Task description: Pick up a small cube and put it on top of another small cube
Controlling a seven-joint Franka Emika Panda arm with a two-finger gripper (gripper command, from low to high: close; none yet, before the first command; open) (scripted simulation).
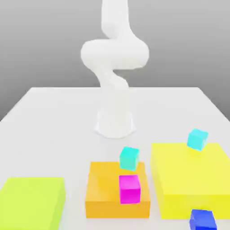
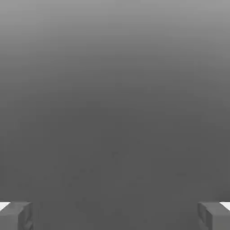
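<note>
Just beside the big yellow block, at its near corner on the surface, sits the small deep-blue cube. Tool fingers stand wide apart, holding nothing. That cube looks rigid, light and glossy, maybe slippery, so pinch two opposite flat faces squarely.

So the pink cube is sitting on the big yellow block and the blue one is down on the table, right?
Not quite. In the exterior view the pink cube sits on the orange block, not the big yellow block. The blue cube does appear to be down on the table.
</note>
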